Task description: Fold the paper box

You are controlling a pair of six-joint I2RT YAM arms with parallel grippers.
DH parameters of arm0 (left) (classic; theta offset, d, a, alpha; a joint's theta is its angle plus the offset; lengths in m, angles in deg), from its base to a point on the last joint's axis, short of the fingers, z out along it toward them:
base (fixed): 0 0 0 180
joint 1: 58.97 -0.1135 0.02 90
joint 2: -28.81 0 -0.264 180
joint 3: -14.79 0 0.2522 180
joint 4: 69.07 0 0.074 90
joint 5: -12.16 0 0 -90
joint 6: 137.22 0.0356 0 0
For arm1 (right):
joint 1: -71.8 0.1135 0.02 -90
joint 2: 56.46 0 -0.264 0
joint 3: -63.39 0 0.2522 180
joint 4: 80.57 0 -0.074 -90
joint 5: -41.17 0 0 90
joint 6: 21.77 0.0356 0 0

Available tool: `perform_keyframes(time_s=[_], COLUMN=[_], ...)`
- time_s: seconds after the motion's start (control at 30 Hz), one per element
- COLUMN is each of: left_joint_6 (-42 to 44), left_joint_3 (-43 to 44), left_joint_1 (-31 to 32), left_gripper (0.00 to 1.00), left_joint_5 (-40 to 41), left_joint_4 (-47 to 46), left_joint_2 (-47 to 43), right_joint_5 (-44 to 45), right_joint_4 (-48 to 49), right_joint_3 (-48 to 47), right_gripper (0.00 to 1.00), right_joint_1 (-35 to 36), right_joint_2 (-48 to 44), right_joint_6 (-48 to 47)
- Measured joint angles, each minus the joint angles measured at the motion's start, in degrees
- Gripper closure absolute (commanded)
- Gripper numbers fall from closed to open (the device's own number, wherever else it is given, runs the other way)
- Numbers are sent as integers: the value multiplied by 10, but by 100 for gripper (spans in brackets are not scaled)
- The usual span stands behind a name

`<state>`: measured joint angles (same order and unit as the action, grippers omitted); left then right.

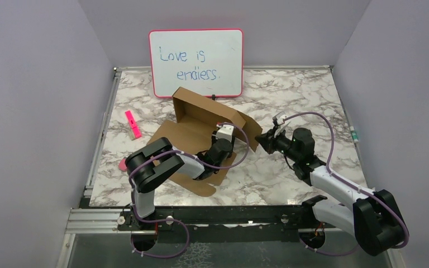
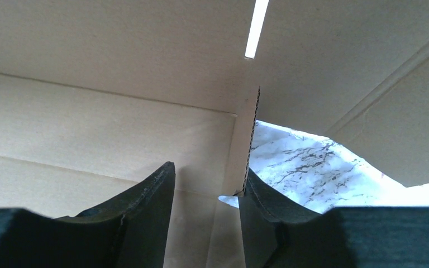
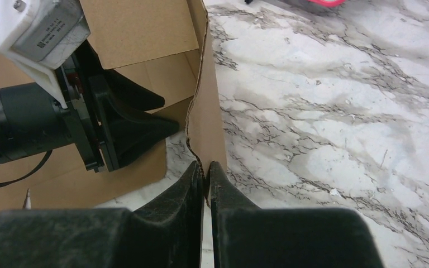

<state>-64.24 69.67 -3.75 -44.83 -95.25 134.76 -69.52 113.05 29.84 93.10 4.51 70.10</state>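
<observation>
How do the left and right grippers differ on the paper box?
The right gripper is pinched shut on a flap edge of the paper box; the left gripper stands open, clamping nothing. The left gripper sits inside the box; the right gripper is outside it. Both are by that flap.

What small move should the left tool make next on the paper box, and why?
Probably close the left tool on the upright flap of the paper box: its edge seems to stand between the open jaws, against one, while the right tool pinches a cardboard edge close by.
</observation>
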Motion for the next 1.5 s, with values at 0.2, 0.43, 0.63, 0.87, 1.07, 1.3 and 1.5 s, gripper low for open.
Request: perform_keyframes(time_s=[0.2, 0.43, 0.63, 0.87, 1.07, 1.3, 1.5], left_joint_6=[-16, -30, -43, -60, -75, -88, -99], left_joint_3=[-8, -26, -44, -59, -71, -80, -92], left_joint_1=[0, -8, -24, -41, -51, -61, -70], left_gripper=[64, 65, 66, 66, 66, 69, 70], left_joint_5=[-15, -26, -41, -64, -85, -106, -122], left_joint_4=[-12, -25, -41, -64, -88, -106, -126], left_joint_2=[3, 5, -4, -7, -7, -7, -7], right_joint_5=[-45, -87, -86, -25, 127, 166, 99], right_joint_4=[-1, -1, -5, -16, -46, -66, -68], right_joint_3=[-6, -6, -6, -6, -8, -53, -103], right_gripper=[75, 61, 51, 49, 50, 52, 52], right_joint_1=[0, 0, 0, 0, 0, 0, 0], right_joint_2=[-3, -7, -54, -129, -116, 26, 153], right_joint_6=[14, 22, 31, 34, 44, 45, 49])
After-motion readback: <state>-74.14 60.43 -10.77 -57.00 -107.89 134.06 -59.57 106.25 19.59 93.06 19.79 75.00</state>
